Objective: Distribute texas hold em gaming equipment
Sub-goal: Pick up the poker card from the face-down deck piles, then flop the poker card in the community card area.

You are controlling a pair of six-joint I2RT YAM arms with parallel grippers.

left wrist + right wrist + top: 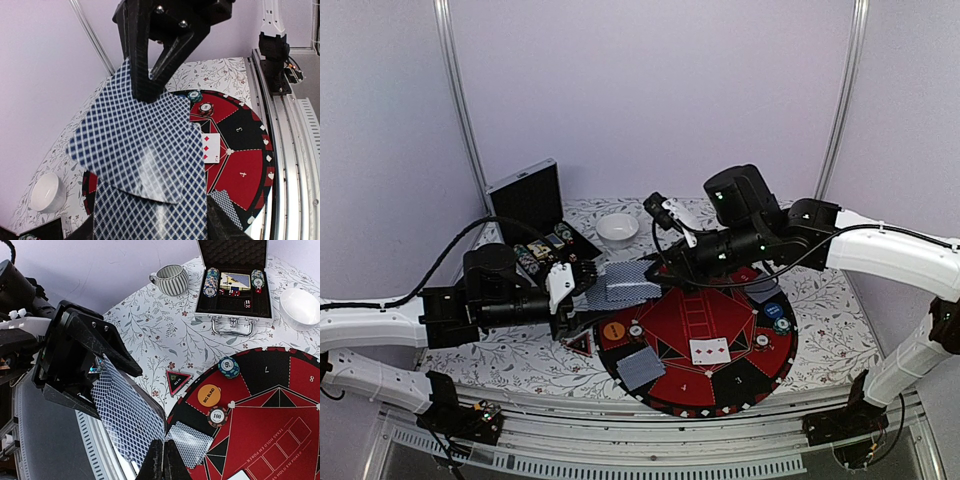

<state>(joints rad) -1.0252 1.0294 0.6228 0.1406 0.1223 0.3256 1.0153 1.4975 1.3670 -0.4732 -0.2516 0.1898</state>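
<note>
Light, thin, slick and easily bent, the cards (625,283) hang fanned above the left rim of the mat (740,385), and we judge a single one best pinched flat by its edge. The left claw (578,287), half open, grips them; the right claw (147,94) is shut tight on the edge of the top card (125,145).

the left arm (380,330) is stretched in from the worktop's left edge, the left gripper (582,290) clamped on a stack of grey-blue-backed playing cards (625,285). the right arm (890,250) is bent inward, the right gripper (148,92) pinched shut on the top card (125,145).
</note>
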